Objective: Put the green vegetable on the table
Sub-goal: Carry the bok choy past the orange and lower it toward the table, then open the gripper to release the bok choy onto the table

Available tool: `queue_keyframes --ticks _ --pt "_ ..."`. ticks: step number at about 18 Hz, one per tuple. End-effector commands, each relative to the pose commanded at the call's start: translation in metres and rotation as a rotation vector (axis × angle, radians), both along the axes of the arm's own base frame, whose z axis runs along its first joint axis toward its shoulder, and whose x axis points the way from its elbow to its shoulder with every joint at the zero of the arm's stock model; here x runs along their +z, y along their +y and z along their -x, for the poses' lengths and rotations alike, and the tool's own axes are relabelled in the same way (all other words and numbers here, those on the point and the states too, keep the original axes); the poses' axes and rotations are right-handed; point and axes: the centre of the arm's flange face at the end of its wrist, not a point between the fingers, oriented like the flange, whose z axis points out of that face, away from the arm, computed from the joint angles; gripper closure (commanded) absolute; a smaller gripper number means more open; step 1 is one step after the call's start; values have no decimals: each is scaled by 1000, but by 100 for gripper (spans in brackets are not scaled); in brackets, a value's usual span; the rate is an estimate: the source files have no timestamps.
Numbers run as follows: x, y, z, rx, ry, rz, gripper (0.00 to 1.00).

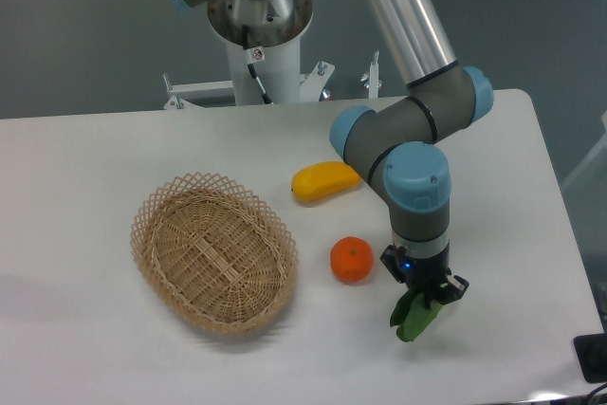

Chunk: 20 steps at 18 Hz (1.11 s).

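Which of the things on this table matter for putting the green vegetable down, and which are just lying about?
In the job:
- dark green leafy toy vegetable, held in the jaws
- two-finger gripper
- flat white tabletop

Lying about:
- woven wicker basket
- round orange fruit
- yellow oblong toy fruit
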Motion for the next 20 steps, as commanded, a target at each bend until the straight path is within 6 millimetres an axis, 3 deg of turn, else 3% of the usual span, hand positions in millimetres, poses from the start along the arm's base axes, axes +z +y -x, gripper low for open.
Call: queue_keyframes --ticks 3,6,7,9,13,16,20 --pt "-10 8 -9 -11 -13 8 70" --pt "-9 8 -8 -17 -12 4 53" --pt "-9 9 -9 -18 -11 3 39" --pt "-7 9 -7 -17 -6 -3 0" --pt "0 11 -5 -19 8 -13 0" --pt "18 14 0 -22 30 -30 0" --pt "74 24 14 -17 68 -62 0"
